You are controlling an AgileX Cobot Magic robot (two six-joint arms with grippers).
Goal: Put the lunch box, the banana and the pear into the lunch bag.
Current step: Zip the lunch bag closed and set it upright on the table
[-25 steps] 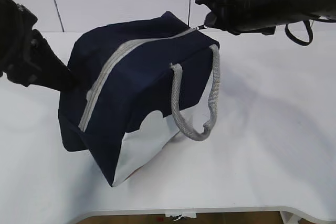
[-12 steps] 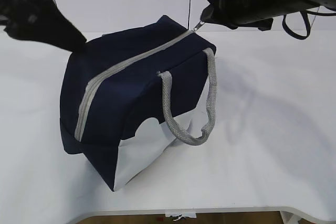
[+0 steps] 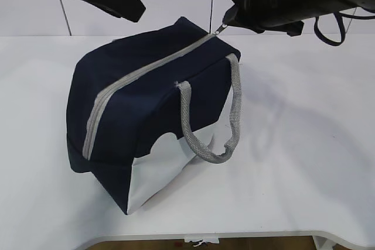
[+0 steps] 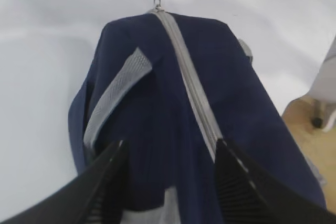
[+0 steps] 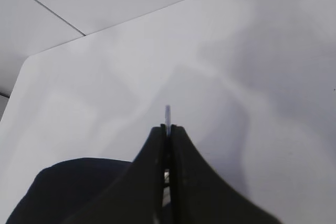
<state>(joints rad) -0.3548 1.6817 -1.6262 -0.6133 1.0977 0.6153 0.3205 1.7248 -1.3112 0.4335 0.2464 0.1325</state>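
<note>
Exterior view: left claw (image 3: 137, 13) has risen off lunch bag (image 3: 146, 103).

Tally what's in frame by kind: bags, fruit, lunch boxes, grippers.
Bags: 1, the navy lunch bag, zipped shut
Fruit: 0 visible
Lunch boxes: 0 visible
Grippers: 2, the left gripper open above the bag, the right gripper shut on the zipper pull
Total: 3
</note>
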